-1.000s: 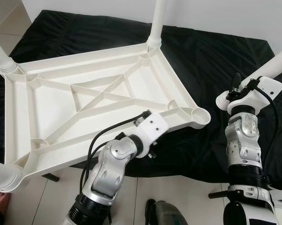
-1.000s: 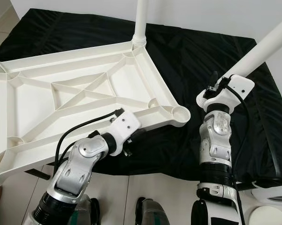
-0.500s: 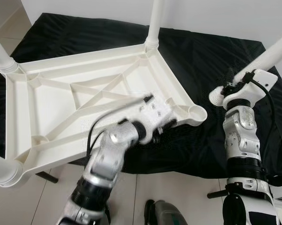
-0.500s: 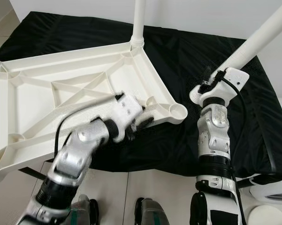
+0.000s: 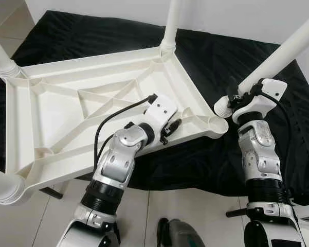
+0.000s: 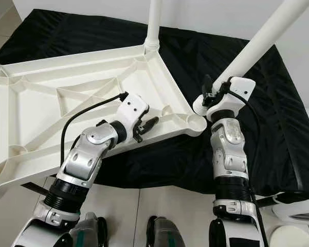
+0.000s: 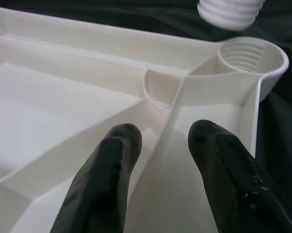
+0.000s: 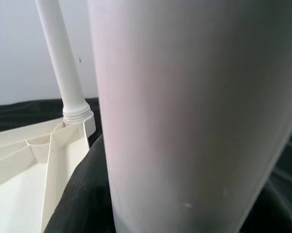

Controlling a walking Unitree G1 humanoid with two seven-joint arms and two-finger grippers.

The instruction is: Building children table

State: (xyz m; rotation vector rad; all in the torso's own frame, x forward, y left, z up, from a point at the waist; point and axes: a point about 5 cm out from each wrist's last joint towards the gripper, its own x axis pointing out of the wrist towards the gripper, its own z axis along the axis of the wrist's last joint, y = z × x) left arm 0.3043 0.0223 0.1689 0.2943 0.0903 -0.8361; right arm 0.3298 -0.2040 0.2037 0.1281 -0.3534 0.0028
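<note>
The upturned white plastic ribbed tabletop [image 5: 82,110] lies on the black cloth [image 5: 236,56], legs already standing in three corners. My left gripper [image 7: 160,160] hovers spread over a rib by the empty threaded socket [image 7: 250,58]. My right gripper [image 5: 239,98] grips the loose white plastic leg [image 5: 283,49] — tilted, its threaded end [image 7: 231,9] just beside that socket.

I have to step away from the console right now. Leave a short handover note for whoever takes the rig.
Left pincer: open, fingers astride a rib of the upturned tabletop, near the empty threaded socket.
Right pincer: gripping the loose leg, tilted, its threaded end just beside the socket, not in it.
Done: three legs stand in their corners.
Left: line up the fourth leg upright over the socket and screw it in, probably while the left pincer steadies the tabletop.
</note>
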